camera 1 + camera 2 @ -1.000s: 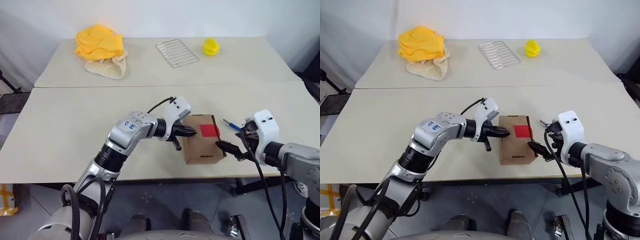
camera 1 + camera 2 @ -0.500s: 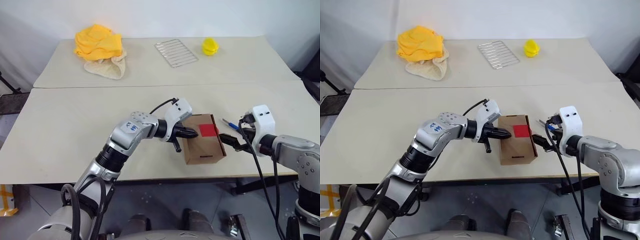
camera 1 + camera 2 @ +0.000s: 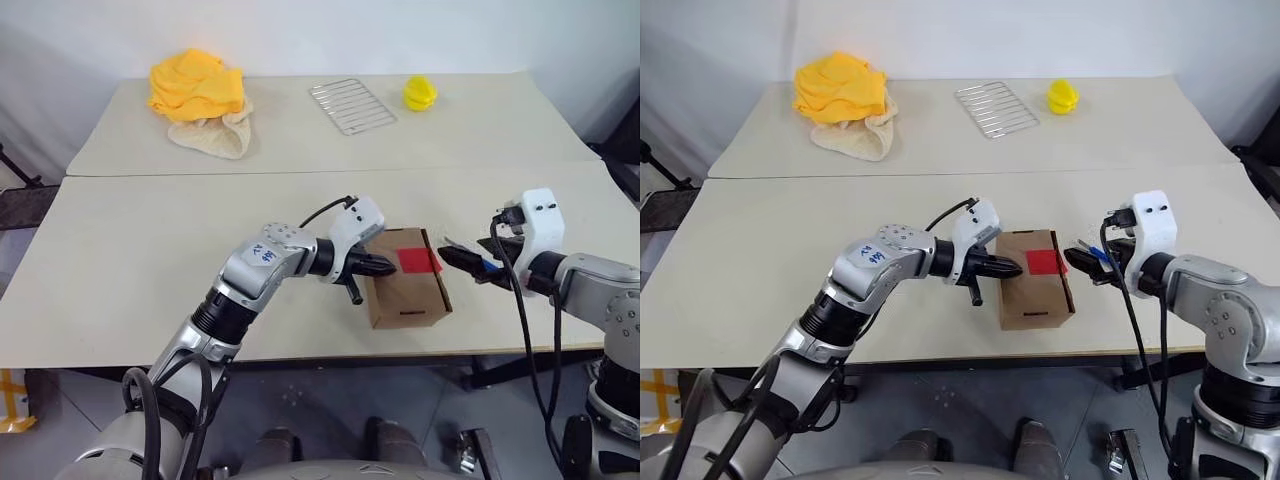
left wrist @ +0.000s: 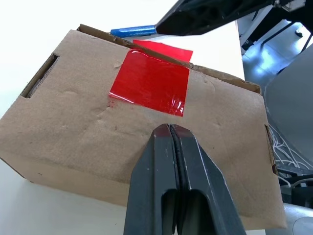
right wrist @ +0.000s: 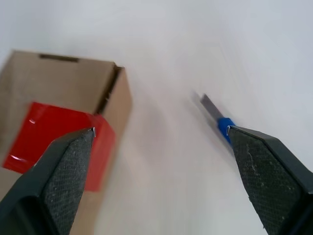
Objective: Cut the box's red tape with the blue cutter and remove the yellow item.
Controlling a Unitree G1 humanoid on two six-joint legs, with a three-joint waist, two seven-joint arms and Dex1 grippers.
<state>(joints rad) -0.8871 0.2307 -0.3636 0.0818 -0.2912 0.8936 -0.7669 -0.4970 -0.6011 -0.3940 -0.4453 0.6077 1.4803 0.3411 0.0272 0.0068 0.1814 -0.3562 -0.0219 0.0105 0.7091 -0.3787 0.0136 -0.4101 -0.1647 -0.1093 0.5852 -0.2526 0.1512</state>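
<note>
The brown cardboard box (image 3: 405, 292) sits near the table's front edge, flaps closed under the square of red tape (image 3: 418, 261). My left gripper (image 3: 385, 266) is shut, its tips resting on the box top just beside the tape (image 4: 151, 82). The blue cutter (image 5: 224, 125) lies flat on the table just right of the box. My right gripper (image 3: 458, 258) hovers open over the gap between box and cutter, holding nothing; one of its fingers (image 5: 271, 171) overlaps the cutter's handle. The yellow item is on the far table.
On the far table lie a yellow cloth heap (image 3: 197, 85) on a beige cloth, a wire rack (image 3: 352, 105) and a small lemon-yellow ridged object (image 3: 421, 93). A seam (image 3: 200, 175) joins the two tables. The box stands close to the front edge (image 3: 420, 345).
My right gripper has moved away from the box's near right corner, farther along the box's right side and slightly up, ending above the cutter. The left gripper and box stayed put.
</note>
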